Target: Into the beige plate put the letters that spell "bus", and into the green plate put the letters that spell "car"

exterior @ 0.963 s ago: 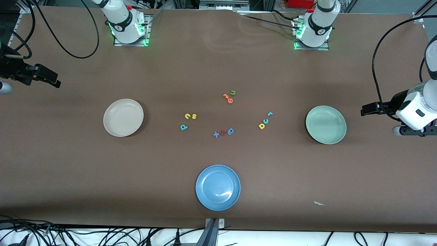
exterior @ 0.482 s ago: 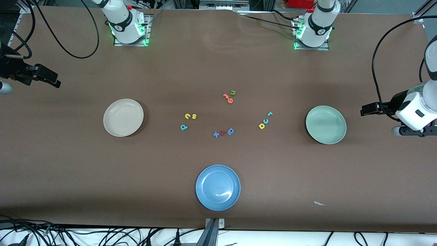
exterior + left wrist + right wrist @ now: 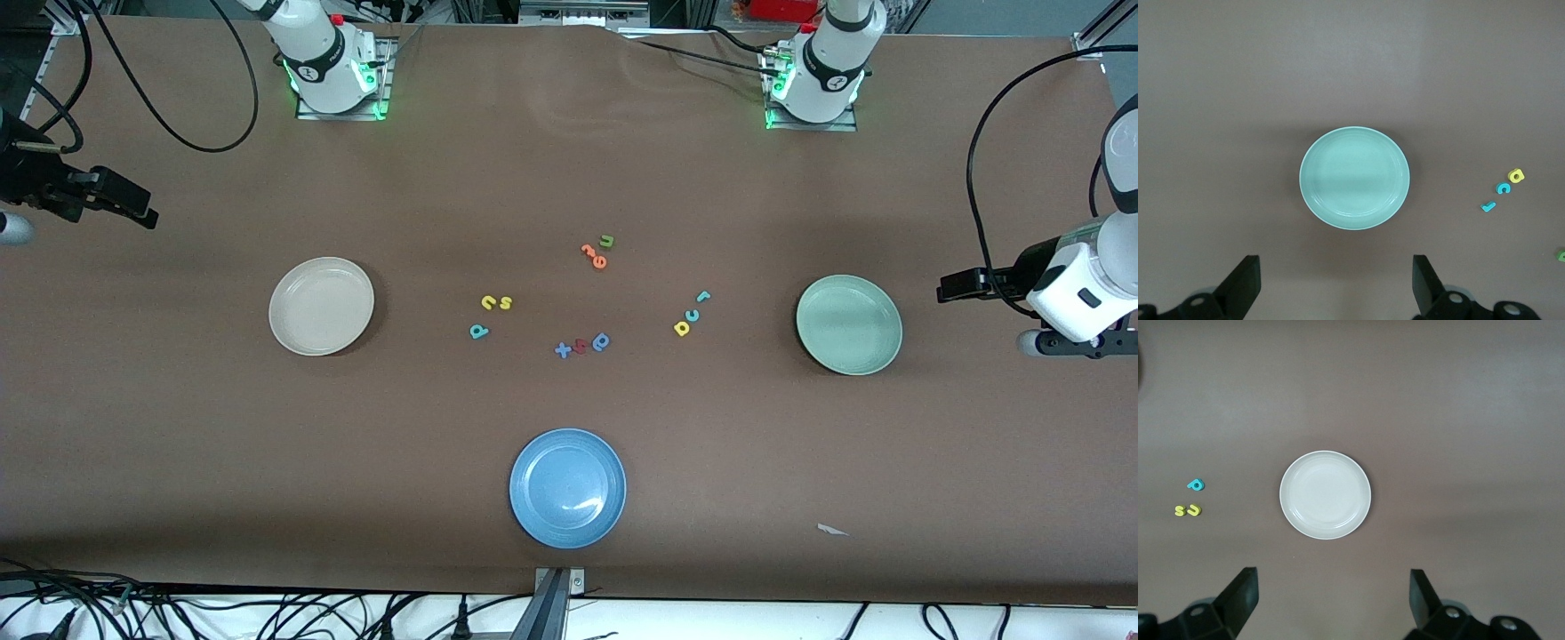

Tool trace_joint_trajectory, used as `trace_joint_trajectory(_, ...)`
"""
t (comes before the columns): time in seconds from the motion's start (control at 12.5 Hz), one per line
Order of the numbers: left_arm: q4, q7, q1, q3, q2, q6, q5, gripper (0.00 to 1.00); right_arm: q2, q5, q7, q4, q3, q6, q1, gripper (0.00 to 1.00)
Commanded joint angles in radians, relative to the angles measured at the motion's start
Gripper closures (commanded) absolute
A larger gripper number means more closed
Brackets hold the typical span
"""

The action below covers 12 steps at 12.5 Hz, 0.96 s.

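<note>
Teal and yellow foam letters for "bus" (image 3: 490, 314) and "car" (image 3: 692, 313) lie mid-frame between the round beige plate (image 3: 321, 306) and the round green plate (image 3: 849, 324), so we judge nothing started: our left gripper (image 3: 1335, 293) and right gripper (image 3: 1333, 608), both spread empty at the frame's side edges, must first descend on one letter.

bare table around the beige plate (image 3: 321, 306), green plate (image 3: 849, 324), letters scattered in small groups between them
</note>
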Motion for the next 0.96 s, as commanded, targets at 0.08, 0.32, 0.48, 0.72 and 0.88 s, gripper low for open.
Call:
trace_joint_trajectory(0.08,0.002,0.017,0.000,-0.004,-0.003,-0.012,0.016,0.00,-0.006,-0.012,0.005,-0.008,0.010,0.002,-0.006,0.00)
trace_joint_trajectory(0.32,0.004,0.017,0.001,-0.004,-0.001,-0.012,0.010,0.00,-0.006,-0.012,0.009,-0.008,0.011,-0.001,-0.006,0.00)
trace_joint_trajectory(0.48,0.005,0.017,0.001,-0.004,-0.003,-0.012,0.010,0.00,-0.006,-0.012,0.008,-0.008,0.011,0.002,-0.006,0.00)
trace_joint_trajectory(0.72,0.004,0.015,-0.002,-0.004,-0.003,-0.012,0.007,0.00,0.000,-0.012,-0.001,-0.010,0.017,0.002,-0.006,0.00)
trace_joint_trajectory(0.88,0.001,0.015,-0.008,-0.004,0.003,-0.012,0.007,0.00,0.008,-0.015,0.000,-0.031,0.037,-0.011,-0.006,0.00)
